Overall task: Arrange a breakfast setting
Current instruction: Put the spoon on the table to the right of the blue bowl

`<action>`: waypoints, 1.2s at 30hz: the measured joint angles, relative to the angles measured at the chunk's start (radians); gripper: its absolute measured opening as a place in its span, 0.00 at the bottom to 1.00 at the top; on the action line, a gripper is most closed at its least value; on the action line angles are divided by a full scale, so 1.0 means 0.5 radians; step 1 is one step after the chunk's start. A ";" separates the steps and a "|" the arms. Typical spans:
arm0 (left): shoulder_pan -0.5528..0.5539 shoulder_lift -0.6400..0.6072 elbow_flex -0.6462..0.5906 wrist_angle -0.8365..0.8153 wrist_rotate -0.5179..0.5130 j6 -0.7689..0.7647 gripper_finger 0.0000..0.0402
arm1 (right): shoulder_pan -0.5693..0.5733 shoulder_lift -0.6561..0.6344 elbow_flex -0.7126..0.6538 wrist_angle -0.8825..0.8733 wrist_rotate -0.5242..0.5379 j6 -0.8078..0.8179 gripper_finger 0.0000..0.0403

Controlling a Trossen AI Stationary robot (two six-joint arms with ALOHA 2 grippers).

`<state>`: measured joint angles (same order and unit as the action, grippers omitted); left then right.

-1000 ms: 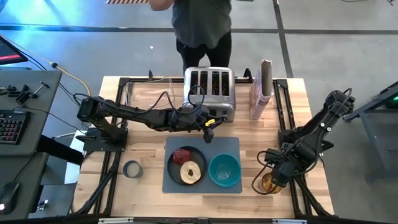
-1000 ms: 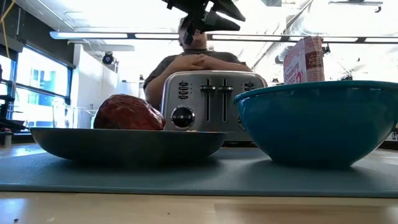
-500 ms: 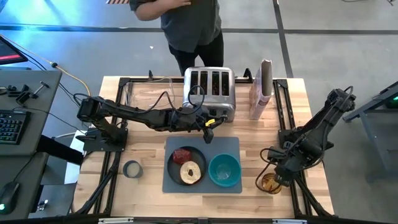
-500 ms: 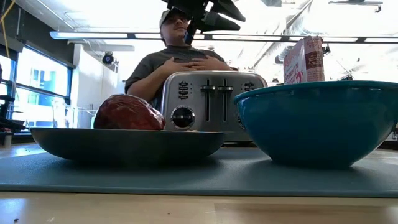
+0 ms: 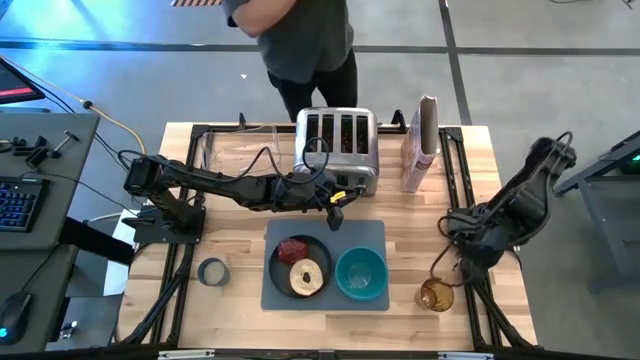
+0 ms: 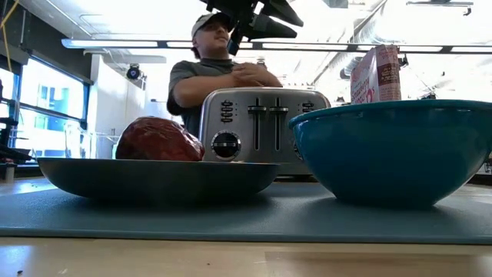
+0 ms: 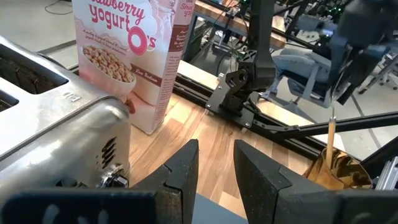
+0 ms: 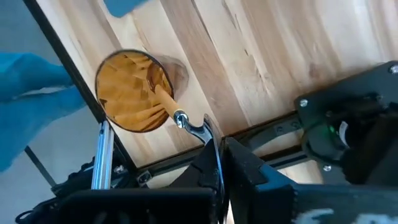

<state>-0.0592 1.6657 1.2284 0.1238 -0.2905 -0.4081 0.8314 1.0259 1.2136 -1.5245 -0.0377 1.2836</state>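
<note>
Right gripper (image 8: 219, 163) is clamped on spoon (image 8: 189, 126) above amber cup (image 5: 436, 294), right of mat (image 5: 375, 235), lifting it out of the cup. Left gripper (image 7: 214, 163), slightly parted, empty, hovers behind mat.

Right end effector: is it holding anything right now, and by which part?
Yes. The right end effector is shut on the wooden-handled spoon, gripping its metal end; the wooden handle hangs down over the amber cup.

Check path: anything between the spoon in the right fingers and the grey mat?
Nothing visible. The right gripper holds the spoon above the amber cup; only bare tabletop lies between the cup and the mat. The teal bowl fills the mat's corner nearest the cup, so free space there is tight.
</note>
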 joint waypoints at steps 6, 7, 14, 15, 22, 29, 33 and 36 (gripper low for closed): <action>0.000 0.000 0.000 0.001 0.000 -0.001 0.22 | 0.000 -0.117 0.110 -0.097 0.101 0.000 0.00; 0.000 0.000 0.000 0.001 0.000 -0.001 0.22 | 0.000 -0.138 0.129 -0.097 0.126 -0.003 0.00; 0.000 0.000 0.000 0.003 0.000 -0.019 0.22 | 0.000 -0.304 0.212 -0.095 0.493 -0.092 0.00; 0.000 0.000 0.000 0.002 0.000 -0.020 0.22 | 0.000 -0.328 0.219 -0.094 0.560 -0.105 0.00; 0.000 0.000 0.000 0.003 0.000 -0.061 0.22 | 0.000 -0.529 0.221 -0.094 1.043 -0.236 0.00; 0.000 0.000 0.000 0.003 0.000 -0.072 0.22 | 0.000 -0.744 0.221 -0.065 1.320 -0.584 0.00; 0.000 0.000 0.000 0.003 0.000 -0.086 0.22 | 0.000 -0.881 0.220 -0.063 1.420 -0.696 0.00; 0.000 0.000 0.000 0.003 0.000 -0.110 0.22 | 0.000 -0.990 0.219 -0.062 1.476 -0.756 0.00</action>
<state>-0.0593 1.6657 1.2282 0.1253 -0.2905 -0.4633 0.8314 0.5309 1.3233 -1.5556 0.7001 0.9055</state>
